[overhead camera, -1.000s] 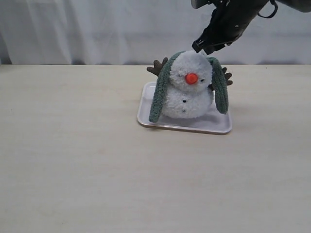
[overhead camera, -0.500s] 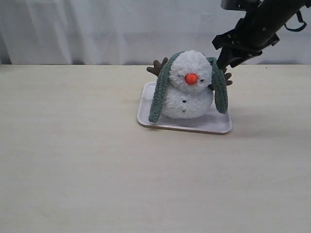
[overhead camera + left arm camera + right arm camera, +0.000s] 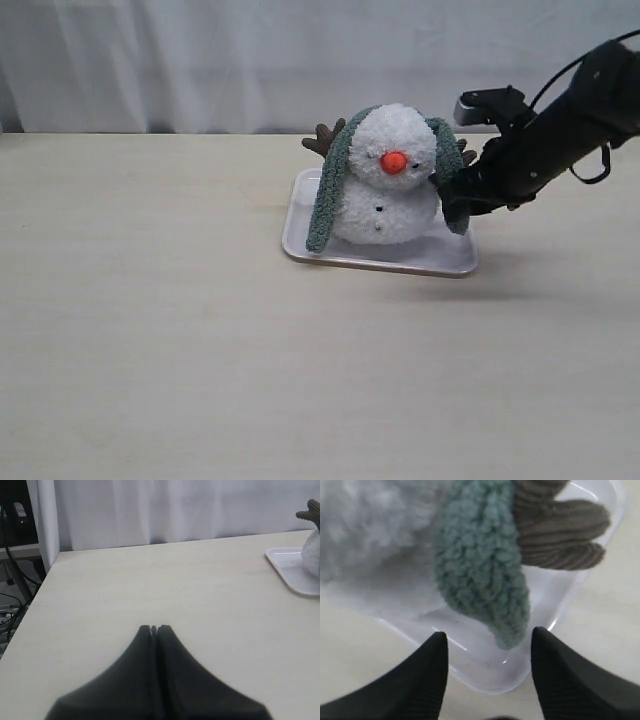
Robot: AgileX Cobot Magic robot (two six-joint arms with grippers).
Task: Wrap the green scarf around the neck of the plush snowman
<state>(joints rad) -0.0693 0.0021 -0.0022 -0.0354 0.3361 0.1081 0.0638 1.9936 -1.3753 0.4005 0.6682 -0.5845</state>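
The plush snowman (image 3: 390, 190) sits upright on a white tray (image 3: 345, 255). Over its head lies the green scarf (image 3: 330, 190), both ends hanging down its sides. My right gripper (image 3: 450, 205) stands open beside the scarf's right-hand end. In the right wrist view that scarf end (image 3: 487, 575) hangs just beyond the spread right gripper (image 3: 489, 636), apart from both fingers, next to a brown twig arm (image 3: 560, 527) and the snowman's white body (image 3: 375, 535). In its own wrist view my left gripper (image 3: 154, 628) is shut and empty, over bare table, with the tray's corner (image 3: 287, 565) far off.
The tray (image 3: 485, 672) rests on a pale wooden table (image 3: 150, 330) with a white curtain (image 3: 200, 60) behind it. The table's edge (image 3: 30, 610) and some dark equipment (image 3: 12, 525) show in the left wrist view.
My right arm has swung from above the snowman's head down and to the right, to the scarf's right end. Snowman and scarf stay still.
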